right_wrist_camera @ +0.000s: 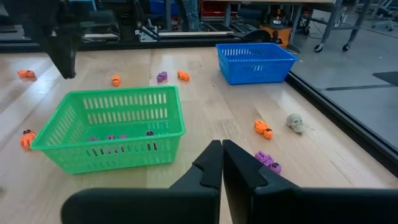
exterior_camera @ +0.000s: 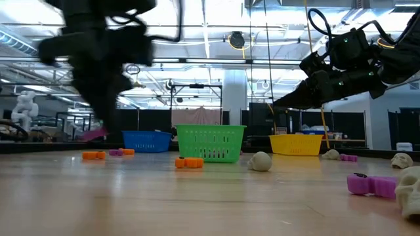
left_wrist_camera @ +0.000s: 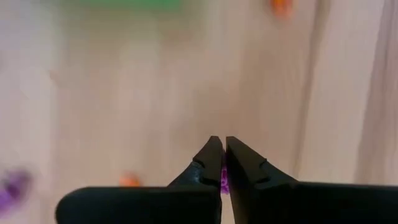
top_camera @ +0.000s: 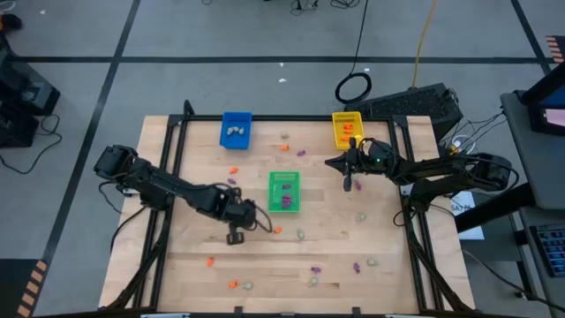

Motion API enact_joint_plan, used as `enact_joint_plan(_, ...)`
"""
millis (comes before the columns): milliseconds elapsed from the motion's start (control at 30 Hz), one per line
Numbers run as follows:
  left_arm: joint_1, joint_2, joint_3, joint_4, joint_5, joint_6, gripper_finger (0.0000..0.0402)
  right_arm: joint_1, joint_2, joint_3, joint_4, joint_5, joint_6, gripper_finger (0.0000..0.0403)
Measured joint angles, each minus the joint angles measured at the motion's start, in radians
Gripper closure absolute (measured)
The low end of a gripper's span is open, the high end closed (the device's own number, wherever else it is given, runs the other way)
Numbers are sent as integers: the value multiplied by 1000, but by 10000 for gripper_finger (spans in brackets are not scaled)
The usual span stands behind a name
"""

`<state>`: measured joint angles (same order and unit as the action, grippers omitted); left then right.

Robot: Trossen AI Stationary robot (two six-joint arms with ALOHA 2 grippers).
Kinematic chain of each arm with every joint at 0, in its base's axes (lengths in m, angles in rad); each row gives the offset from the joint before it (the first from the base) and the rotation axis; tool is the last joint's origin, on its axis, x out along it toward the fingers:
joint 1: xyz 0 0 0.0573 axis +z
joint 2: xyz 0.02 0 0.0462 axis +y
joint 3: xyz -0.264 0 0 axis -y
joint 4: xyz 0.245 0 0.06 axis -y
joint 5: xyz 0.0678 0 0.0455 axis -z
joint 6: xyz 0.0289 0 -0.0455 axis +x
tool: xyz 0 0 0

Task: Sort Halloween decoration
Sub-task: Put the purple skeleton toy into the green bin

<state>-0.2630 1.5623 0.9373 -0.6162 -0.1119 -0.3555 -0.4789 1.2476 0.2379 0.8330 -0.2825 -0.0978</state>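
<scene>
Tiny orange, purple and pale trinkets lie scattered on the wooden table (top_camera: 194, 265), such as an orange one (top_camera: 233, 170) and a pale one (top_camera: 300, 234). Purple ones lie in the green tray (top_camera: 284, 191), pale ones in the blue tray (top_camera: 236, 129), orange ones in the yellow tray (top_camera: 347, 129). My left gripper (top_camera: 236, 235) hangs left of the green tray's near corner, shut on a purple trinket (left_wrist_camera: 222, 180). My right gripper (top_camera: 348, 184) is shut and holds nothing, right of the green tray, raised above the table (right_wrist_camera: 221, 155). My left gripper pinches a purple trinket (left_wrist_camera: 222, 182) between its two fingers; only a sliver of it shows in the narrow gap. The fingers (left_wrist_camera: 208, 158) point down at the table from above, and the trinket is lifted clear of the wood.
Loose near my right gripper are a purple trinket (right_wrist_camera: 267, 160), an orange one (right_wrist_camera: 263, 129) and a pale skull (right_wrist_camera: 296, 122). More trinkets lie along the table's near edge (top_camera: 313, 281). A black frame (top_camera: 177, 132) borders the table.
</scene>
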Motion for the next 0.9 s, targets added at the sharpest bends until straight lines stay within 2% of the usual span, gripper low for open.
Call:
enact_joint_plan(300,131,0,24,385,-63,86,394,0,0,0,-1,0,0,403)
enact_joint_plan(433,183,2,24,505,-88,130,394,0,0,0,-4,0,0,403)
enact_joint_plan(600,235,7,6,590,-89,154,394,0,0,0,-8,0,-1,403)
enact_joint_plan(900,282,25,-52,648,-89,153,394,0,0,0,-10,0,-3,403)
